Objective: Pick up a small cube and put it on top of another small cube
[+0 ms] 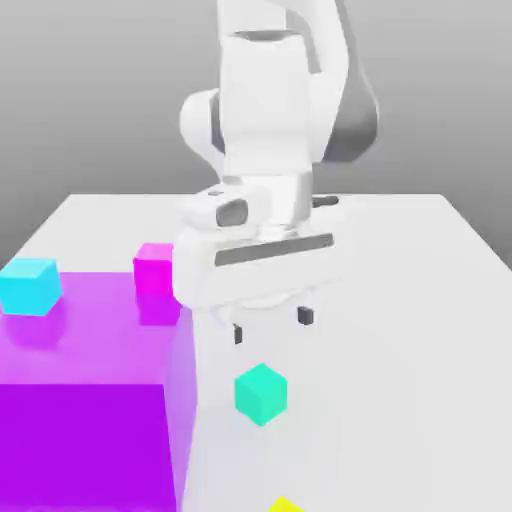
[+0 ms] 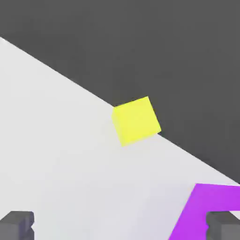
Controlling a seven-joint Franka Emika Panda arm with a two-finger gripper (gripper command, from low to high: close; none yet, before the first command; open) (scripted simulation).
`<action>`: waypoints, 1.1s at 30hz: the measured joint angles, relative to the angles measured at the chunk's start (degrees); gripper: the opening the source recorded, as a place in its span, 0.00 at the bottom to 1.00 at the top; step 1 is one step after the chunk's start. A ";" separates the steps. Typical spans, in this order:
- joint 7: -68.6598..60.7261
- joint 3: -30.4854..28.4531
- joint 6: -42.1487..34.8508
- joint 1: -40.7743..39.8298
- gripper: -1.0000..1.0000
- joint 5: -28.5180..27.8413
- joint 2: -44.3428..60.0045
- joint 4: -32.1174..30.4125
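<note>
A small teal-green cube [image 1: 261, 393] rests on the white table, apart from the other cubes. My gripper [image 1: 271, 325] hangs above the table just behind it in the exterior view, with its two dark fingertips [image 1: 304, 316] spread apart and nothing between them. In the hand view the gripper [image 2: 119, 226] is open, its fingertips [image 2: 17, 225] far apart. A yellow cube [image 2: 136, 120] sits close to the table's edge, and its top corner [image 1: 285, 505] peeks in at the front of the exterior view.
A large purple block [image 1: 85, 400] fills the exterior view's left front, its corner [image 2: 206, 206] close to one finger. On its top stand a sky-blue cube [image 1: 30, 285] and a magenta cube [image 1: 155, 268]. White table [image 1: 420, 330] stretches to the exterior view's right.
</note>
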 joint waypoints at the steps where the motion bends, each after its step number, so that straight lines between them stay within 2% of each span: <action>1: -1.15 -0.10 0.99 -0.14 0.50 -0.97 1.30 -2.11; 3: -2.37 -0.13 2.83 -0.30 0.50 -2.33 3.63 -4.80; 6: -5.94 1.11 7.04 -0.06 0.50 2.14 8.81 -4.71; 9: -9.41 5.67 11.60 -3.28 0.50 6.94 14.44 -3.79; 11: -10.26 8.49 14.78 -5.98 0.50 7.81 18.24 -3.21; 12: -10.31 9.25 16.17 -6.82 0.00 7.75 19.91 -2.97; 18: -10.27 9.72 16.74 -7.35 0.00 7.63 20.73 -2.84; 21: -10.01 8.63 14.02 -6.18 0.00 7.56 17.43 -3.32; 24: -7.32 6.36 9.60 -4.83 0.00 3.98 12.02 -4.25; 28: -3.85 6.11 3.55 -6.23 0.00 -1.14 4.72 -5.60; 33: 0.40 6.38 -2.28 -4.42 0.00 3.38 7.07 2.67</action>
